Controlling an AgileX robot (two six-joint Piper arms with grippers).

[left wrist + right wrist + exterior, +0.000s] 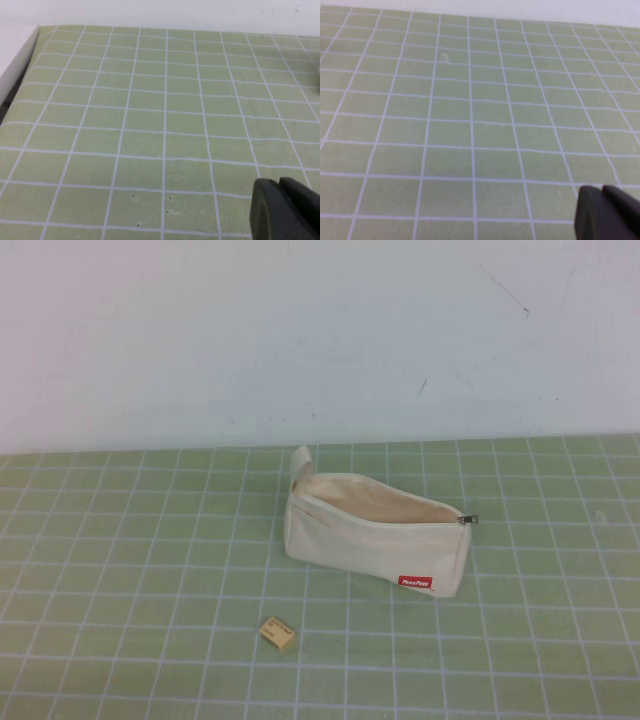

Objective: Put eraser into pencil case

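The cream canvas pencil case [375, 530] lies in the middle of the green grid mat, its zip open, red label on the front, metal pull at its right end and fabric loop at its left end. The small tan-yellow eraser [278, 633] lies on the mat in front of it, a little to the left, apart from it. Neither arm shows in the high view. My left gripper [280, 187] is shut and empty over bare mat in the left wrist view. My right gripper [601, 192] is shut and empty over bare mat in the right wrist view. Neither wrist view shows the eraser; a sliver of the pencil case shows at the right edge of the left wrist view.
The green mat with white grid lines [140, 570] covers the table up to a white wall [300, 330] at the back. The mat's edge and a white border [17, 65] show in the left wrist view.
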